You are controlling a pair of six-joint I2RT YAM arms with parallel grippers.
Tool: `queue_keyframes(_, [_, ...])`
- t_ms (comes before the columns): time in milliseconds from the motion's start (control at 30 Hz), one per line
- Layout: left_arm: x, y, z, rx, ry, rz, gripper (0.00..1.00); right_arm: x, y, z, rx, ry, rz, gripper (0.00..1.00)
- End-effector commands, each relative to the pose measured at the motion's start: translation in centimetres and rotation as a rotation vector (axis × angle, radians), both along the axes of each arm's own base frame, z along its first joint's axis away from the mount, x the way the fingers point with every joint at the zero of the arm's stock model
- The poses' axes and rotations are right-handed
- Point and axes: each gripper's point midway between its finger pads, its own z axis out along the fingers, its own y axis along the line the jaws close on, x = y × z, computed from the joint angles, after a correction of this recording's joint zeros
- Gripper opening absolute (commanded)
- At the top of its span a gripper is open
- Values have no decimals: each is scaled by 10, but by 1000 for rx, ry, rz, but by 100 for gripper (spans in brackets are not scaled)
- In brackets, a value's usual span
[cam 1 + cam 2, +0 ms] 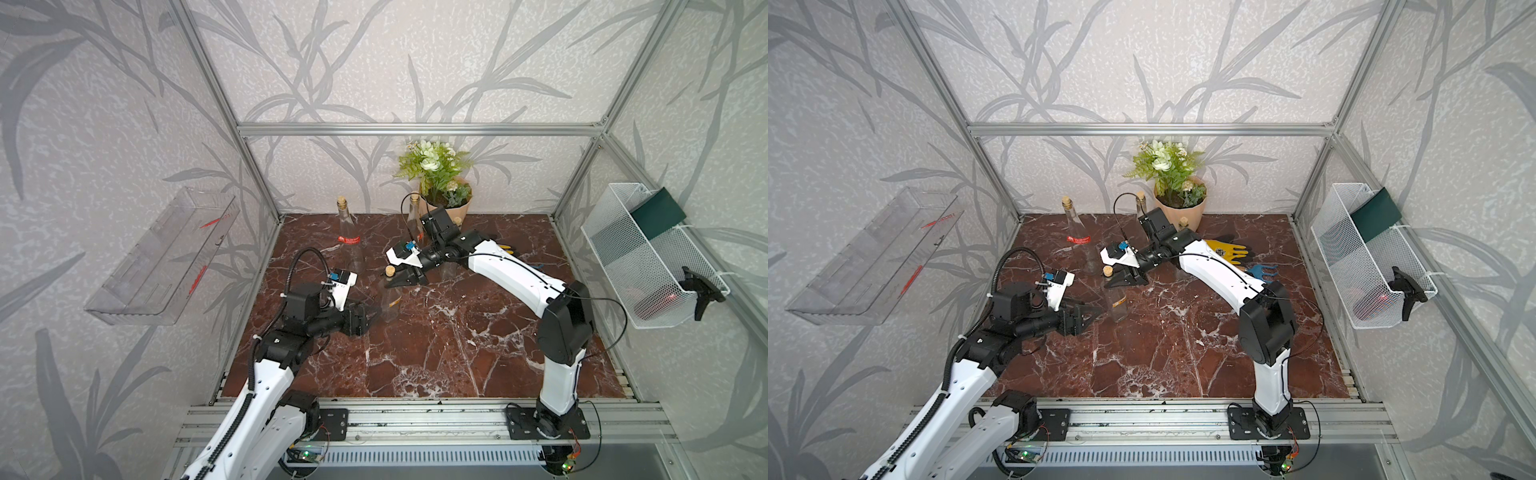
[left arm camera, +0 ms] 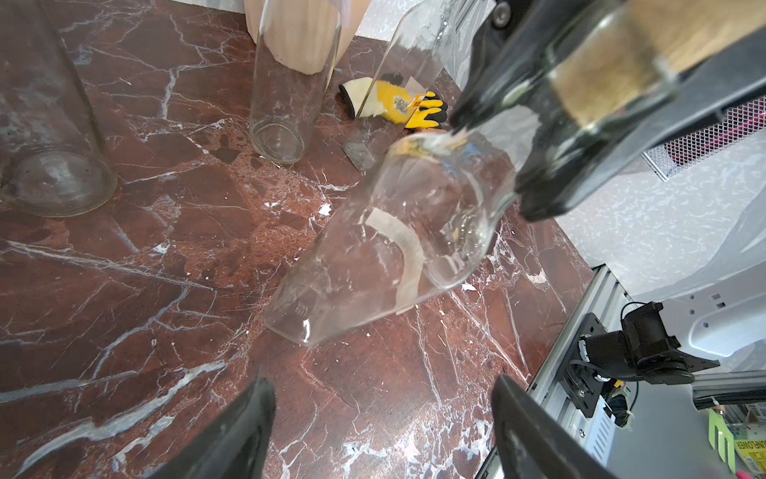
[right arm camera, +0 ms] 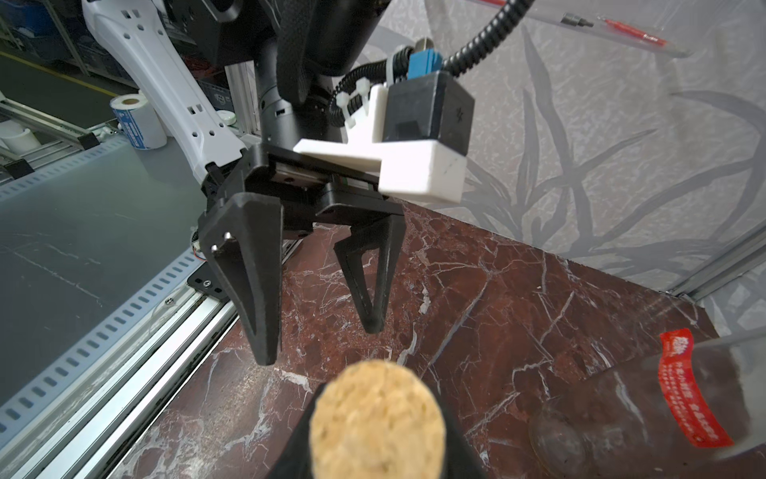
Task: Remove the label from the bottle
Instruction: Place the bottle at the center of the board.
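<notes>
- Near the middle of the desk (image 1: 457, 340) you have the clear bottle (image 1: 390, 305), tilted, with the corked neck up and the base low over the marble. Whether the base rests on the surface cannot be told.
- On its glass, your left wrist view shows the label (image 2: 412, 257), a pale curved strip clinging to the lower body.
- Your right gripper (image 1: 397, 282) is clamped on the neck just under the cork (image 1: 390, 271), with its fingers (image 2: 555, 190) on either side of the glass.
- Your right arm rises from the front rail and bends at the elbow. Its forearm reaches back across the desk, and the wrist turns the fingers toward the left side.
- Your left gripper (image 1: 374, 311) sits just beside the bottle's lower body, apart from it. Its fingers (image 3: 257, 290) are spread wide with nothing between them.
- Your left arm comes in low from the front left corner, with the wrist level and pointing at the bottle.
- Farther back stand a red-labelled bottle (image 1: 348, 239) and a flower pot (image 1: 451, 208). A yellow glove (image 1: 1229, 249) lies behind the right forearm.
</notes>
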Motion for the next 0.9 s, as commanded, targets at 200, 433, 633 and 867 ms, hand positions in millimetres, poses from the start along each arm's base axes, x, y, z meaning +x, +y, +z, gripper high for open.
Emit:
queue_keyframes(200, [7,-1,2,28,-52,-19,83,-5,-1,-14,-24,-16,49,23])
queue_keyframes(433, [14,-5,6,25,-63,-31,82,-6,-1,-14,-23,-19,52,47])
queue_keyframes(633, [22,-8,11,24,-72,-35,82,1,1,-9,-16,-17,7,72])
queue_keyframes(867, [30,-9,18,38,-106,-41,82,7,-7,0,-52,12,-74,79])
